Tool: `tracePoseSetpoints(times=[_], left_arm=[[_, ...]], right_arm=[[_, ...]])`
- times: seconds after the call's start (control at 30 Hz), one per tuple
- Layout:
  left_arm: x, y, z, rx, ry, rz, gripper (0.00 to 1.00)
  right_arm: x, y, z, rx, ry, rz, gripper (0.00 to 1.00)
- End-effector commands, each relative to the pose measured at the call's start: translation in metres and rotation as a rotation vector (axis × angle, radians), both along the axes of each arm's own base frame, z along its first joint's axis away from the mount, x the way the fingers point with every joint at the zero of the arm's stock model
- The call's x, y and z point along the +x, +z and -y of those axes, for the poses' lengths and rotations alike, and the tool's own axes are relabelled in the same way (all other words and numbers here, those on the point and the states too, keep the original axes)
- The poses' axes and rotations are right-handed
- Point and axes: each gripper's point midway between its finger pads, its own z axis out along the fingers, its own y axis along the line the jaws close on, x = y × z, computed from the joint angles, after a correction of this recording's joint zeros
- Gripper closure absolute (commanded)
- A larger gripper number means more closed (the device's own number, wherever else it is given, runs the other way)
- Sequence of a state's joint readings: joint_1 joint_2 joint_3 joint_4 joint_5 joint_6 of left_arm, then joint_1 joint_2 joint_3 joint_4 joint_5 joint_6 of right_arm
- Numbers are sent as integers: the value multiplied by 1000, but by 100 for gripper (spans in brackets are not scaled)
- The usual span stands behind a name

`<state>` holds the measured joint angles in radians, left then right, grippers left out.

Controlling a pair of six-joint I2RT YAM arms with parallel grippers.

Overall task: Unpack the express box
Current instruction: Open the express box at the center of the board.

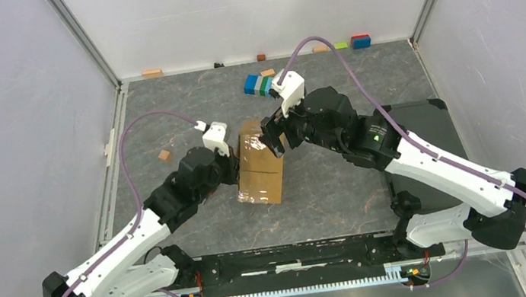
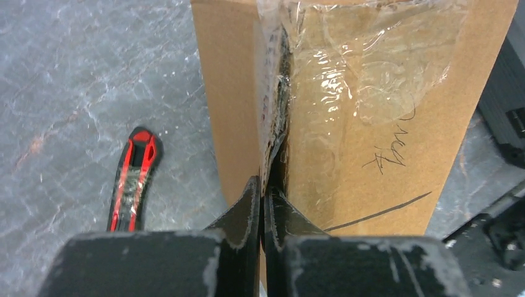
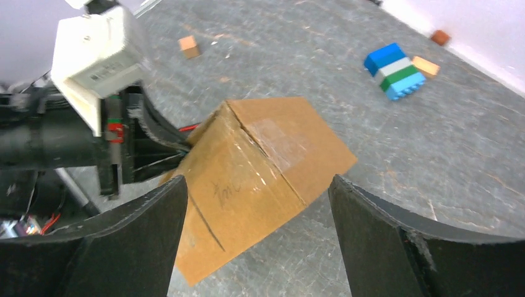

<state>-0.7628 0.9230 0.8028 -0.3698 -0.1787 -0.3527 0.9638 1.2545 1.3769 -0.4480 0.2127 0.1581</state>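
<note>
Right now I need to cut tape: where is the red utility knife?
Left wrist view: the red utility knife lies on the table, left of the express box, beside the left gripper.

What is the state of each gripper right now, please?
Left gripper: closed, tips at the taped seam of the express box.
Right gripper: open, holding nothing, near the box.

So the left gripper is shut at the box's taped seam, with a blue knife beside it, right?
No: the knife is red and black, not blue, as the left wrist view shows. The left gripper is shut at the seam of the express box.
</note>
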Motion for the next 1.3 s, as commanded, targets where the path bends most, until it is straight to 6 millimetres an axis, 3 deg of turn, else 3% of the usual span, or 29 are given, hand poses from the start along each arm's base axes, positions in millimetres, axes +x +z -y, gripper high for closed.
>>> tracePoseSetpoints(times=[0.0, 0.1, 0.27, 0.47, 0.63, 0.77, 1.07, 1.27], left_arm=[[16, 21, 17, -42, -92, 313, 98], [5, 16, 28, -84, -162, 412, 98], [-4, 11, 40, -26, -228, 459, 98], [-8, 10, 40, -16, -229, 468, 98], [-11, 9, 42, -19, -240, 469, 98], [-11, 8, 43, -16, -240, 466, 98], [-12, 9, 44, -17, -245, 467, 98], [-11, 10, 43, -17, -236, 469, 98]], right_arm=[[-26, -12, -16, -36, 202, -26, 16], [-31, -22, -15, -63, 227, -39, 26], [-41, -22, -19, -79, 300, -63, 32], [-45, -37, -26, -112, 329, -143, 36], [-37, -38, -25, -111, 294, -203, 43], [-43, -33, -27, -84, 320, -226, 45], [-51, -52, -28, -104, 338, -289, 49], [-45, -66, -21, -156, 295, -307, 52]])
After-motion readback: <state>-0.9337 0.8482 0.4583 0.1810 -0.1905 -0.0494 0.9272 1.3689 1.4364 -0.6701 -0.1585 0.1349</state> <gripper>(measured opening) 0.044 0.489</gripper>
